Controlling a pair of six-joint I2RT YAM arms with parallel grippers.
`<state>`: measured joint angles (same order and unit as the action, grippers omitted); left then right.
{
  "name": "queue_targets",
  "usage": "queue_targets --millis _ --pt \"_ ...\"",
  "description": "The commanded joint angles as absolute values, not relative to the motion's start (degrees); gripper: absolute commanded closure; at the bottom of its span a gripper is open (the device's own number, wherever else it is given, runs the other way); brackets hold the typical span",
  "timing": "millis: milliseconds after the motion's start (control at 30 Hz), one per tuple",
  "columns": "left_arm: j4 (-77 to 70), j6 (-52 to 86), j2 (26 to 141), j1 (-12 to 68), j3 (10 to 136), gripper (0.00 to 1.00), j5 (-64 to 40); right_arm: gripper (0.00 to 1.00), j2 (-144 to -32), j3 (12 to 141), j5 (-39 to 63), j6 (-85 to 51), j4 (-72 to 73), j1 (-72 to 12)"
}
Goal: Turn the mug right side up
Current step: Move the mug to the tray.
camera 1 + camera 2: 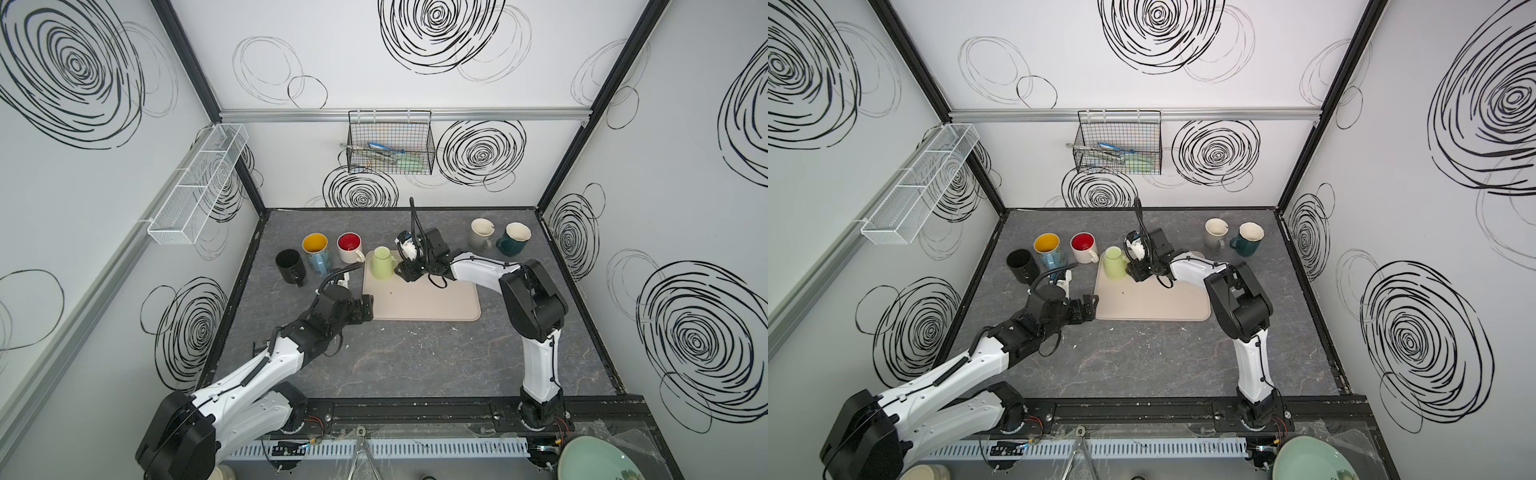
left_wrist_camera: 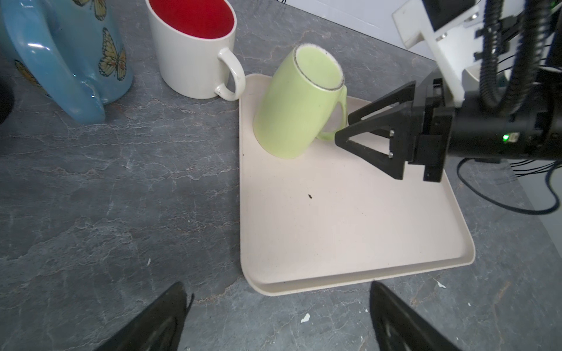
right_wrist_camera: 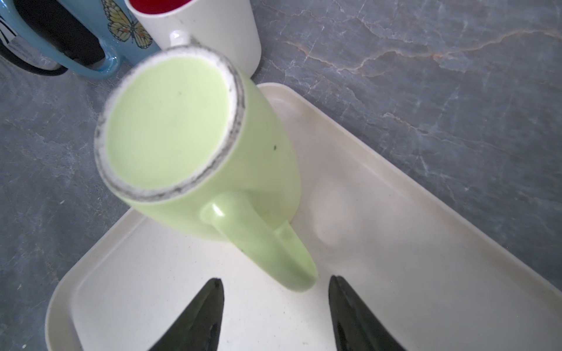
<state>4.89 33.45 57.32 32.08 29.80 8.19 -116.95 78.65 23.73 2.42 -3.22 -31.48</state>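
though inverted — green mug (image 2: 292,106) on tray (image 2: 349,237)

You have a glossy glazed green mug (image 2: 292,115) with a rough, unglazed, grey-flecked foot ring (image 3: 237,100). Under it, the cream tray (image 2: 349,231) is matt and looks plastic. Beside the tray, the white mug (image 2: 188,63) and blue mug (image 2: 70,70) shine. The tabletop (image 2: 121,197) is matt and stone-veined.

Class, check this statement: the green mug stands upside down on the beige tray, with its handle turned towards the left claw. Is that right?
One thing is wrong: the handle is turned towards the right claw, not the left claw. The left wrist view shows it. The green mug does stand upside down on the beige tray.
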Motion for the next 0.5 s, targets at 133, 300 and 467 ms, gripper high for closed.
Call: queue_targets --millis 133,300,467 --pt "4.0 32.8 58.1 31.4 31.5 0.04 7.1 0.47 -118.3 81.4 26.1 6.0 -2.9 -31.8" --pt "3.3 33.2 58.8 31.4 31.4 0.04 6.9 0.49 -116.3 78.7 28.1 6.6 0.2 -31.8" --pt "3.5 33.2 58.3 31.3 31.6 0.04 6.8 0.54 -116.7 79.8 28.6 7.6 -1.0 -31.9"
